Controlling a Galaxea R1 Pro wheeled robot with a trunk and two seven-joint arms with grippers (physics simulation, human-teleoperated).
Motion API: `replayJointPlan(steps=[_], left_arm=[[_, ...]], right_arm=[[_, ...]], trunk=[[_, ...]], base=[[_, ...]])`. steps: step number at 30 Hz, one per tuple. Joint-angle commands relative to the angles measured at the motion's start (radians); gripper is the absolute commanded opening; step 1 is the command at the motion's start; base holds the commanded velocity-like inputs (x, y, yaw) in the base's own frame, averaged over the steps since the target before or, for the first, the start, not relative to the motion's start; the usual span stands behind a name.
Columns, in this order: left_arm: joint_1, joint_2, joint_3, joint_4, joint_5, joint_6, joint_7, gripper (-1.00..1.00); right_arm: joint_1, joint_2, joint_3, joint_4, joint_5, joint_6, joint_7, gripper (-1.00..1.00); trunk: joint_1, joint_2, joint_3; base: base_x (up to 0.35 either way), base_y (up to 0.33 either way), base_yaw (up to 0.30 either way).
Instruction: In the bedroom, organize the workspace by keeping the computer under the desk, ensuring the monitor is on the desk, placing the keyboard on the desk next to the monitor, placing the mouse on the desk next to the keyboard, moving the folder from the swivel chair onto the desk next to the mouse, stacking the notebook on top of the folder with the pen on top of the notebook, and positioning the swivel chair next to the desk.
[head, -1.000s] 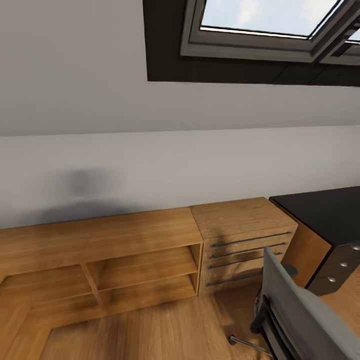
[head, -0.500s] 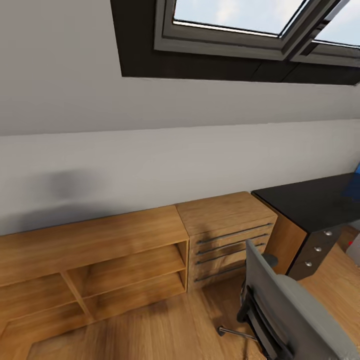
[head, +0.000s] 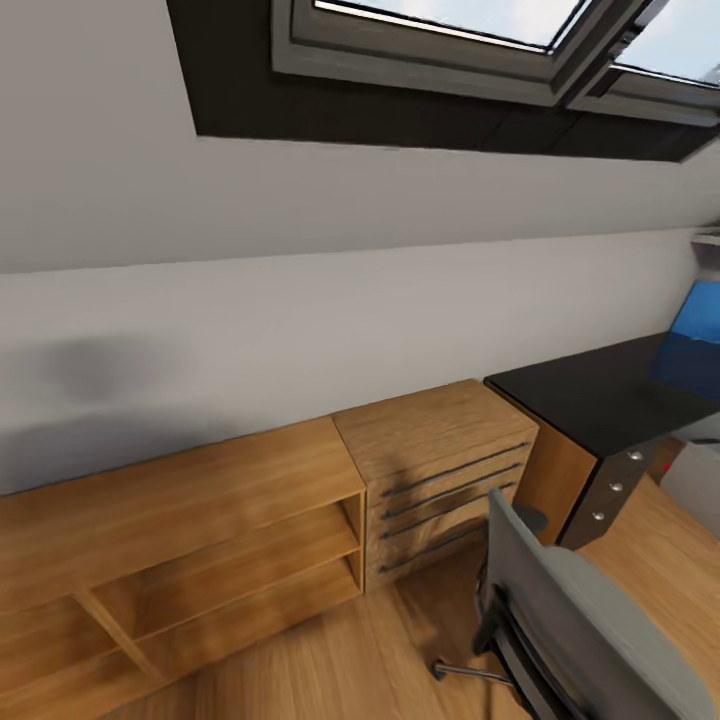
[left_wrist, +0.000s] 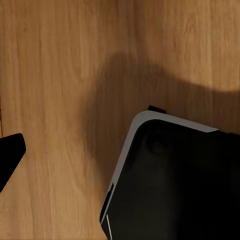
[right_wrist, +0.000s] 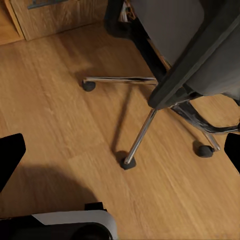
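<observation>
The black desk (head: 600, 400) with round-knobbed drawers (head: 613, 488) stands at the right in the head view. On its far end stands a bright blue screen, apparently the monitor (head: 697, 318), cut off by the frame edge. The grey swivel chair (head: 590, 620) is at the lower right, its back turned to me and its seat hidden. Its chrome star base (right_wrist: 142, 131) and casters fill the right wrist view just beyond my right gripper (right_wrist: 120, 152), which is open and holds nothing. My left gripper (left_wrist: 120, 157) hangs open over bare wood floor, with one black fingertip (left_wrist: 10, 156) showing.
A light wooden chest (head: 440, 460) with bar handles stands against the desk's left side. A low open wooden shelf unit (head: 180, 530) runs further left along the wall. A skylight (head: 450, 50) sits in the sloped wall above. A pale grey shape (head: 700, 480) shows under the desk.
The head view has swung to the right. The shelf and chest slid left in the picture, more of the desk came in, and the blue shape appeared at the right edge.
</observation>
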Motion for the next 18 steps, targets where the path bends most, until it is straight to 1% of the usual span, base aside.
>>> replayJointPlan(steps=[1, 7, 16, 18], left_arm=[[0.000, 0.000, -0.009, 0.000, 0.004, -0.001, 0.006, 1.00], [0.000, 0.001, -0.009, 0.000, 0.004, -0.001, 0.006, 1.00], [0.000, 0.000, -0.009, 0.000, 0.004, -0.001, 0.006, 1.00], [0.000, 0.000, -0.009, 0.000, 0.004, -0.001, 0.006, 1.00]], right_arm=[[-0.001, 0.001, 0.009, 0.002, -0.003, -0.003, -0.006, 1.00], [-0.001, 0.001, 0.009, 0.002, -0.003, -0.003, -0.006, 1.00], [-0.001, 0.001, 0.009, 0.002, -0.003, -0.003, -0.005, 1.00], [-0.001, 0.001, 0.009, 0.002, -0.003, -0.003, -0.005, 1.00]], trunk=[[0.001, -0.002, -0.003], [0.001, -0.002, -0.011], [0.001, -0.002, -0.020], [0.001, -0.002, -0.022]], base=[[0.205, 0.136, -0.187], [0.091, 0.060, -0.187], [0.012, 0.011, -0.202], [0.002, 0.095, -0.231]])
